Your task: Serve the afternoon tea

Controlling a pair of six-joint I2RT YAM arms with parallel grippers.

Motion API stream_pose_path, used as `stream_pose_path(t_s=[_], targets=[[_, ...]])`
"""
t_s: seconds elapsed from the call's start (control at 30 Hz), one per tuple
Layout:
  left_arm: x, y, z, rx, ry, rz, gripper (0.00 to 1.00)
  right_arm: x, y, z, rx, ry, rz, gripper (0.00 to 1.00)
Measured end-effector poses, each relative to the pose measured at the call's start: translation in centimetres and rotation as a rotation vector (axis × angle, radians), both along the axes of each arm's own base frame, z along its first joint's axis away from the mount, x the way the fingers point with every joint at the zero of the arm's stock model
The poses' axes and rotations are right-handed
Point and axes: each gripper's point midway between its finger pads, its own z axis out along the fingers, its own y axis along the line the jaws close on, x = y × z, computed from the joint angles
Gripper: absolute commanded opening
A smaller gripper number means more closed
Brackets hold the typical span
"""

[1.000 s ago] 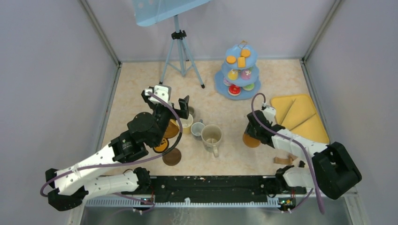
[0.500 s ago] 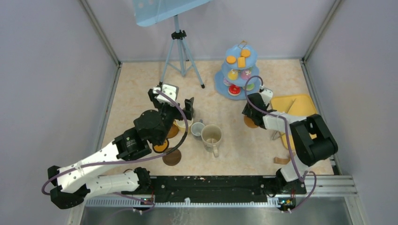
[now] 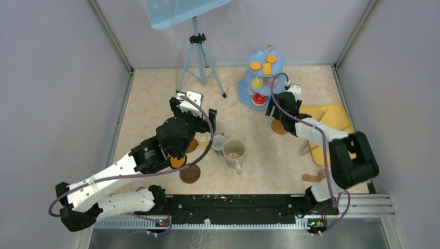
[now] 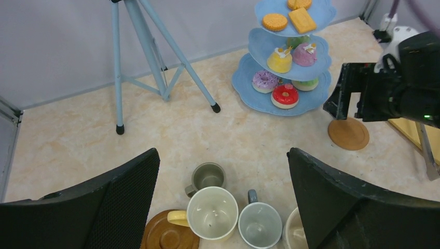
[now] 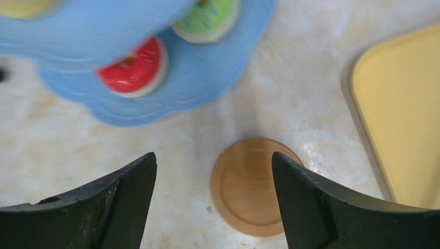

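1. I'm looking down on a beige marbled surface point(image 3: 155, 98) boxed in by plain grey walls.
2. Nearest the arm bases, one round brown coaster point(image 3: 190, 174) lies right beside others, in front and to the left of the mugs.
3. Behind it stand the mugs, all upright. The large cream mug point(image 3: 234, 151) has a small grey mug point(image 3: 219, 141) just beside it. Next comes the yellow mug point(image 4: 211, 212), and the second small grey mug point(image 4: 207, 176) sits just behind.
4. My left pincer point(image 4: 223, 155) hangs over that cluster, spread wide and holding nothing.
5. My right pincer point(image 5: 214, 155) is also wide apart and empty. Another coaster point(image 5: 251, 187) lies flat on the surface under its gap, between the stand's base and the flat yellow tray point(image 3: 332, 124).
6. Farther back is the light-blue three-tier cake stand point(image 3: 263, 78). It carries a red doughnut point(image 4: 285, 95) on the bottom tier, a yellow cake point(image 4: 279, 59) in the middle and a round biscuit point(image 4: 274, 22) on top.
7. A blue tripod point(image 3: 200, 57) stands by the back wall, left of the stand.
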Motion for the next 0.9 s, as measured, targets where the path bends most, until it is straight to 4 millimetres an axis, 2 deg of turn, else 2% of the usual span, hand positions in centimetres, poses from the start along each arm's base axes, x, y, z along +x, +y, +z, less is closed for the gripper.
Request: stream_pose_path(t_s=[0.13,0.17,0.23,0.3,0.4,0.43,0.5,0.57,0.67,0.8,0.9], targets=[[0.1,0.4,0.3,-0.026,0.001,0.01,0.99,-0.7,2.9,8.0,0.02,-0.142,0.203,0.8],[0.0,0.6,0.6,-0.04,-0.006,0.011,0.99,-0.7,4.3,10.8,0.042,-0.192,0.278,0.79],[-0.3,1.2,1.6,-0.08,-0.03,0.017,0.99,-0.6,6.5,14.9,0.079,-0.261,0.376,0.78],[-0.7,2.2,2.7,-0.129,-0.061,0.029,0.99,-0.6,9.0,17.8,0.117,-0.303,0.457,0.78],[-1.1,3.7,4.4,-0.194,-0.098,0.051,0.99,-1.5,14.3,20.1,0.187,-0.305,0.592,0.76],[-1.2,4.1,4.8,-0.21,-0.106,0.06,0.99,-2.0,16.8,20.4,0.222,-0.285,0.648,0.75],[-1.4,4.7,5.2,-0.226,-0.114,0.074,0.99,-2.8,20.1,19.7,0.266,-0.233,0.715,0.75],[-1.4,5.1,5.4,-0.233,-0.117,0.084,0.99,-3.6,23.2,18.1,0.286,-0.159,0.771,0.74],[-1.6,5.5,5.5,-0.239,-0.119,0.091,0.99,-4.8,26.8,14.5,0.27,-0.032,0.827,0.72],[-1.7,5.9,5.4,-0.234,-0.116,0.102,0.99,-7.0,29.8,10.1,0.208,0.11,0.878,0.65],[-1.7,6.0,5.3,-0.234,-0.115,0.107,0.99,-8.3,31.3,7.9,0.146,0.18,0.906,0.59]])
